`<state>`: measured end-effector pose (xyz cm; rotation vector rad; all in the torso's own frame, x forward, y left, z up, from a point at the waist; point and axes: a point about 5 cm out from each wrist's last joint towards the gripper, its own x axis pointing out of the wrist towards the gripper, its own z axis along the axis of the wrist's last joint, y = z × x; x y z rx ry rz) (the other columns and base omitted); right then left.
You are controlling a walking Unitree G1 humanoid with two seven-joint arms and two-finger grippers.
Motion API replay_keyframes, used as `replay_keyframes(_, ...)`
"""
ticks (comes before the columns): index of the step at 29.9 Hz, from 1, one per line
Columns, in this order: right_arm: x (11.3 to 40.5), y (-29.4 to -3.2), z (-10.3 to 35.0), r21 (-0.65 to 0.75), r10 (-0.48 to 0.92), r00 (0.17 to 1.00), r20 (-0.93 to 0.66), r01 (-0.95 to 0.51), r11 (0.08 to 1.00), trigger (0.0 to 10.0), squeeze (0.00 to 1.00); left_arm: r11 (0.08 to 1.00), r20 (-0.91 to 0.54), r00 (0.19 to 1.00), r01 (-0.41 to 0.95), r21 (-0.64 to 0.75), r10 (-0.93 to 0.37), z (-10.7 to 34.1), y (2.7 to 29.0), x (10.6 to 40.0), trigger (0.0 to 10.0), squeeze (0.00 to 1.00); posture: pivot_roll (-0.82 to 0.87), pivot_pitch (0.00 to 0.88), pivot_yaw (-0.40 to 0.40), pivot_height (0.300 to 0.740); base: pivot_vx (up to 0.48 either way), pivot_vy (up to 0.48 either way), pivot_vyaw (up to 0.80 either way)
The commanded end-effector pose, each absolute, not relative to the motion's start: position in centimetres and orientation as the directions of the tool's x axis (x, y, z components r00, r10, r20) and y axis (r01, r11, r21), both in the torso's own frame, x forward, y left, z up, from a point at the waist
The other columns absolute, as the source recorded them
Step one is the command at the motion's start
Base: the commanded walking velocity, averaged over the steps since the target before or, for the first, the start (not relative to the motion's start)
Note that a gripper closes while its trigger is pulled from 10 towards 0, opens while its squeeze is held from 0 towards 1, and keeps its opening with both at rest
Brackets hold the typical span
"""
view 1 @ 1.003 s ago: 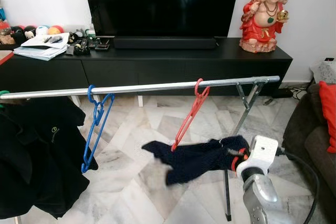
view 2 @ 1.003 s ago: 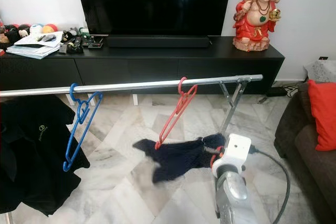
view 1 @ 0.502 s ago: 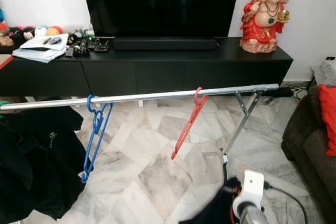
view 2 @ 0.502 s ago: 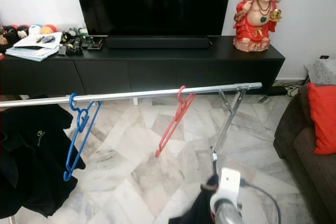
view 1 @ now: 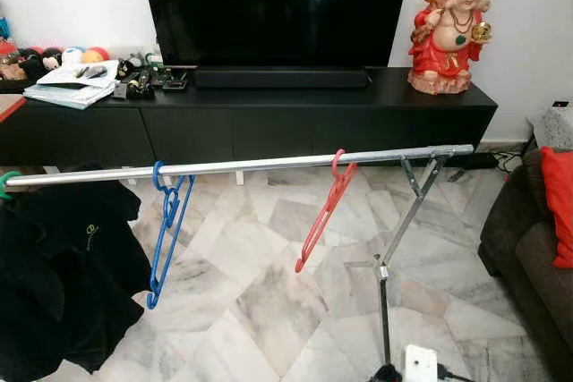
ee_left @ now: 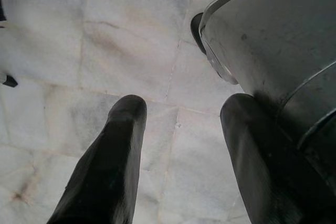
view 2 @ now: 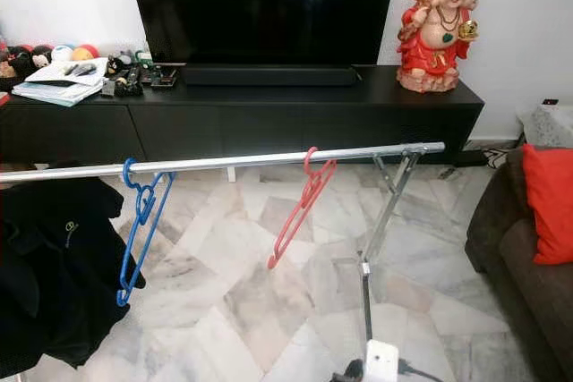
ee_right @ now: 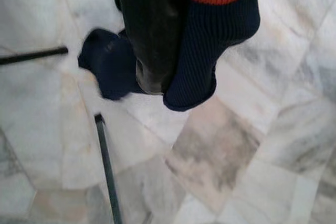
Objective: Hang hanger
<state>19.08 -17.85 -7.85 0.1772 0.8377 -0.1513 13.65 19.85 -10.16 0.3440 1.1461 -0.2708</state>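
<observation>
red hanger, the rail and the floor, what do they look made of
Red hanger: likely plastic, with a thick moulded hook and flat uniform colour. Rail: metal tube, silvery with a dull sheen. Floor: polished marble or marble-look tile, grey-veined with visible joints.

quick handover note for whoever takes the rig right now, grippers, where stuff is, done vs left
Right gripper: well above the marble floor, shut on a navy knit garment with an orange band.
Left gripper: open, idle, pointing at the floor.
Silver clothes rail: the red plastic hanger and blue plastic hanger hang bare; a black garment hangs at its left end.
Done: garment is in hand.
Left: probably getting it onto a hanger on the rail.
</observation>
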Motion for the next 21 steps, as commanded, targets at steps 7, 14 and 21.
replay_keyframes(7, 18.41, -18.56, -8.09, 0.091, -0.094, 0.657, -0.748, 0.242, 0.966, 10.0, 0.00, 0.918, -0.922, 0.386, 0.377, 0.125, -0.033, -10.18, 19.92, 13.59, 10.0, 0.00, 0.01, 0.000, 0.005, 0.740, 0.000, 0.000, 0.00)
replay_keyframes(14, 18.77, -18.22, -7.90, 0.112, -0.066, 0.679, -0.731, 0.215, 0.970, 10.0, 0.00, 0.960, -0.906, 0.424, 0.253, 0.118, 0.000, -10.14, 20.13, 13.59, 10.0, 0.00, 0.02, 0.000, 0.007, 0.740, 0.000, 0.000, 0.00)
replay_keyframes(21, 19.04, -18.18, -7.76, 0.096, -0.060, 0.687, -0.724, 0.186, 0.978, 10.0, 0.00, 0.953, -0.910, 0.414, 0.271, 0.132, 0.008, -10.16, 20.19, 13.56, 10.0, 0.00, 0.02, 0.000, 0.010, 0.740, 0.000, 0.000, 0.44)
